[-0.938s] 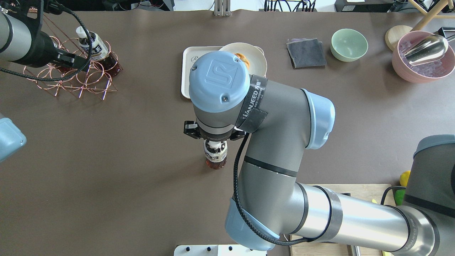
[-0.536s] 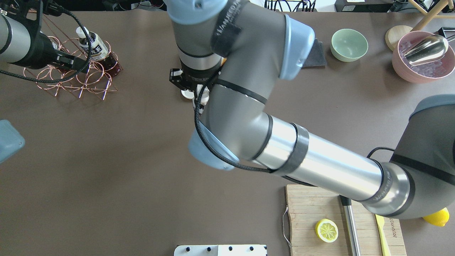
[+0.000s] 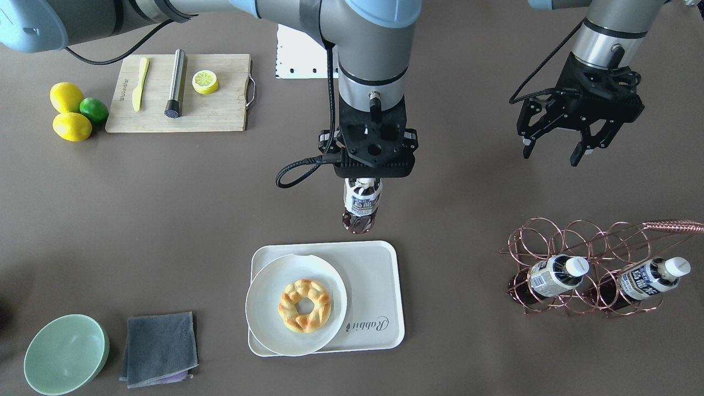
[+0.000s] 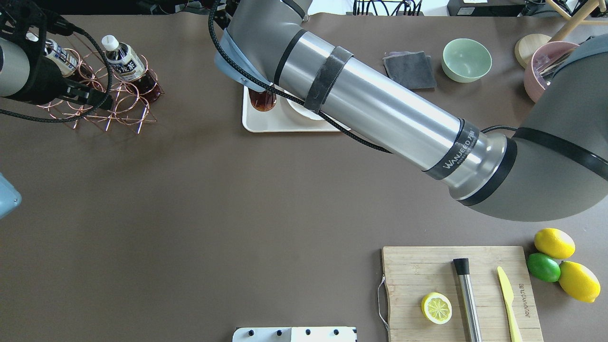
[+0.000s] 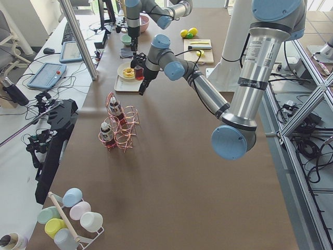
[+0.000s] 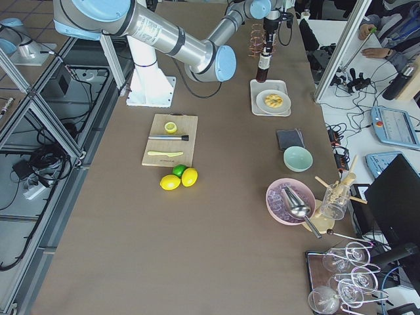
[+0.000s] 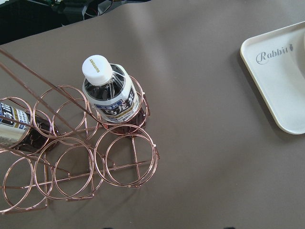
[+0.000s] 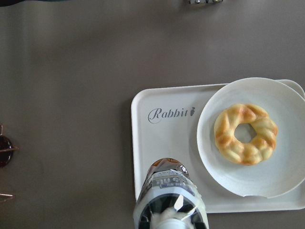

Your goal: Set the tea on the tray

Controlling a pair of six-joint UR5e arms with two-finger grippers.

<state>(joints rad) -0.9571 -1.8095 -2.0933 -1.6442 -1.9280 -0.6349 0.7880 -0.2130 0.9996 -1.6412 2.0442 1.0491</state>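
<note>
3 bottles: 1 tea held, 2 in wire rack; 1 tray
Right arm reached far out, right fingers clamped the tea's top, bottle hung upright over the tray's robot-side edge; left fingers were spread, hovering by the rack

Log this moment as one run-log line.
phase: carry | right gripper: shut on tea bottle, upright, over bare corner of tray | left gripper: open, above wire rack | tea set down: not yet
</note>
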